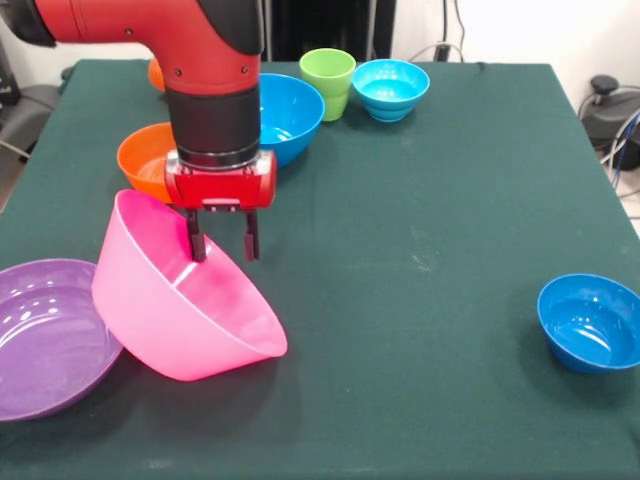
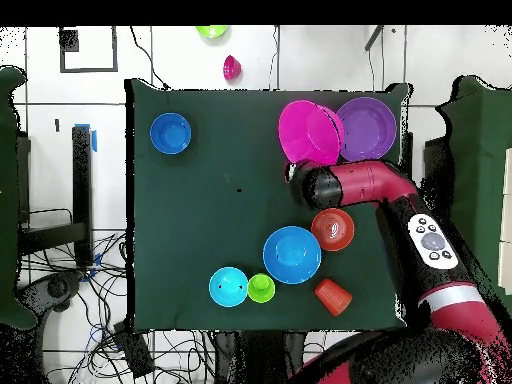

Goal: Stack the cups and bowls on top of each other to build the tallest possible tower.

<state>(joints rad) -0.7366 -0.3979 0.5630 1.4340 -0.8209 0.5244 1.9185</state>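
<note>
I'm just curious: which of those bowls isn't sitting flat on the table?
The huge pink bowl: it is tipped up, leaning on the purple bowl, with the gripper at its raised rim. The others sit flat.

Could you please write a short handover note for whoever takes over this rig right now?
Claw: open at the rim of the pink bowl, which is tilted against the purple bowl.
Apart on the table: orange bowl, medium blue bowl, lime cup, cyan bowl, dark blue bowl, orange cup.
Done: nothing stacked yet.
Left: the whole tower.
</note>
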